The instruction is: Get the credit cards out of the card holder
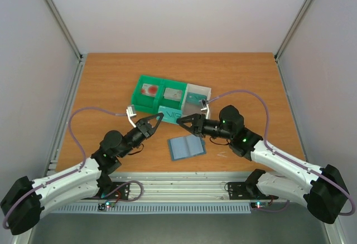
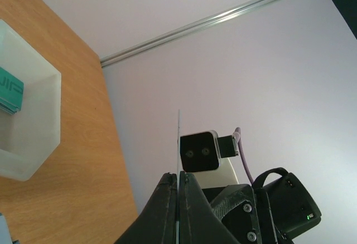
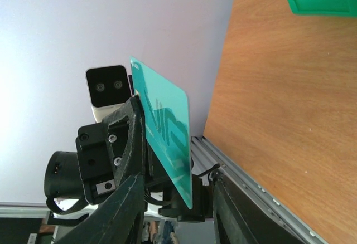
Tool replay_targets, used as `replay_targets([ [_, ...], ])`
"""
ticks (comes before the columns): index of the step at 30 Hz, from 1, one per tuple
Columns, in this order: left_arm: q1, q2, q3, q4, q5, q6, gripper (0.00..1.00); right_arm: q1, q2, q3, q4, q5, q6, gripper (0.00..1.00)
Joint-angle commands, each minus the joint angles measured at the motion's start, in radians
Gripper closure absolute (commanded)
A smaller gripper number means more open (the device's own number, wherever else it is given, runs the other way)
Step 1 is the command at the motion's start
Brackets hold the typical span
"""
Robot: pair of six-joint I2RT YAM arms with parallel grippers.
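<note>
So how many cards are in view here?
4. A red-marked card in the bin's left compartment, a grey card in the middle one, a teal card in the white end, and a second teal card in the left gripper. The wallet may hide more.

White-shelled with black joints and screw-studded black wrists, the left arm [image 1: 61, 181] and right arm [image 1: 284, 163] each trailed a looping purple cable [image 1: 75, 122] — small green lights [image 1: 244, 140] glowing.

The table [image 1: 111, 82] shows smooth wood grain; the teal card [image 3: 167, 127] is glossy plastic; the card holder [image 1: 187, 147] is matt.
</note>
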Motion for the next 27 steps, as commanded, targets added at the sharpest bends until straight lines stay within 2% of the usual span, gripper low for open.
replay_targets([
  [1,-0.002,0.008,-0.001,0.092,-0.048,-0.004,1.0,0.016,0.008,0.03,0.035,0.027,-0.004,0.67],
  [10,-0.002,0.022,-0.003,0.102,-0.047,-0.008,0.99,0.021,0.026,0.031,0.064,0.028,0.001,0.76],
  [15,-0.002,0.026,-0.007,0.098,-0.042,-0.019,1.0,0.021,0.02,0.019,0.085,0.03,0.0,0.97],
  [18,-0.002,0.018,-0.01,0.072,-0.047,-0.023,0.97,0.022,0.017,0.004,0.103,0.03,0.002,0.99],
  [24,-0.002,-0.018,0.01,-0.032,-0.03,-0.009,0.51,0.022,-0.019,-0.006,0.04,0.041,-0.041,0.99],
  [27,-0.002,-0.052,0.015,-0.075,-0.027,0.001,0.35,0.022,-0.048,-0.002,-0.016,0.055,-0.095,0.99],
])
